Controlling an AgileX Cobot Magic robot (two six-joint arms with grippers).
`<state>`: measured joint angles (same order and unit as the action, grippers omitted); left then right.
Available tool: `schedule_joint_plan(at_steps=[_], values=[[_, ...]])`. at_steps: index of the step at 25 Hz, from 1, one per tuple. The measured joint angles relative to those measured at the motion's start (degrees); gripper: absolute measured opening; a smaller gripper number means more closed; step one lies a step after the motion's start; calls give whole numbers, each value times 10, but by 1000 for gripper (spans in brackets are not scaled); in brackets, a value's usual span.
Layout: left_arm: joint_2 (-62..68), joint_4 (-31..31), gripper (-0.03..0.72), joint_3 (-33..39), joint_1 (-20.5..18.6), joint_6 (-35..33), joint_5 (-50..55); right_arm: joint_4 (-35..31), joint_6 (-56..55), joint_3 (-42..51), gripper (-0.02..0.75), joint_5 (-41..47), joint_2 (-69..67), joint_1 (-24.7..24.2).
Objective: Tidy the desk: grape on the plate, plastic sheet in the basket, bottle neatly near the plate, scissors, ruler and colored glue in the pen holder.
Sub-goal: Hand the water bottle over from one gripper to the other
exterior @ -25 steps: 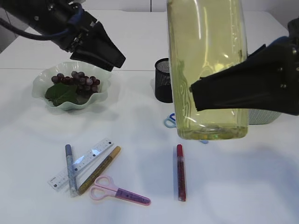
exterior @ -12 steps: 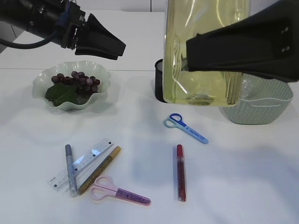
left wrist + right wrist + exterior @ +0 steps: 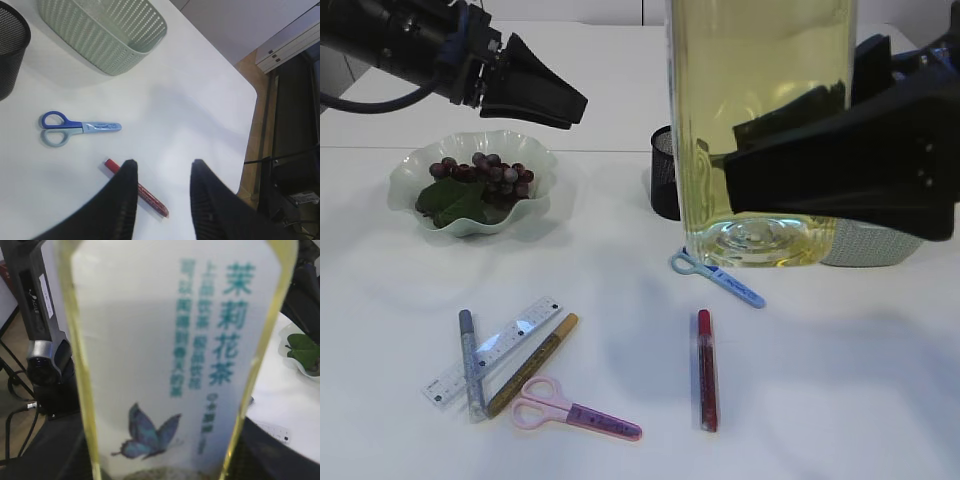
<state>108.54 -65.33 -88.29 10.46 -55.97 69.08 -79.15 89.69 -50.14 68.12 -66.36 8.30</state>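
We have the bottle [image 3: 760, 130] clamped in the right gripper [image 3: 840, 165], airborne, upright, above the blue scissors [image 3: 717, 277]. Left gripper [image 3: 161, 200] jaws apart, empty, up beside the plate [image 3: 470, 180] where the grapes [image 3: 485, 172] sit.

A white table [image 3: 840, 400] fills the exterior view, its top matte and evenly lit, with soft, faint shadows. A thin seam crosses it near the far side. Behind it stands a pale wall [image 3: 590, 10] with 1 dark vertical joint. In the left wrist view the table's rounded corner gives way to a brownish wood floor [image 3: 250, 125], a grey wall panel [image 3: 225, 25] and dark furniture [image 3: 295, 140] with cables. The right wrist view shows a black stand [image 3: 42, 330] over similar flooring.
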Motion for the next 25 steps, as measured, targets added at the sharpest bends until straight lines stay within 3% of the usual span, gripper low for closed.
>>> schedule_joint_plan(at_steps=[8,19,25], values=[[0,11,260,0,-2,-14,-25,-5,89,0,461,-6,-79,0],[0,-38,265,0,-5,-138,-14,-62,194,0,461,-16,-161,-11],[11,-31,389,4,-15,-164,-33,-85,212,-1,461,-29,-197,-19]])
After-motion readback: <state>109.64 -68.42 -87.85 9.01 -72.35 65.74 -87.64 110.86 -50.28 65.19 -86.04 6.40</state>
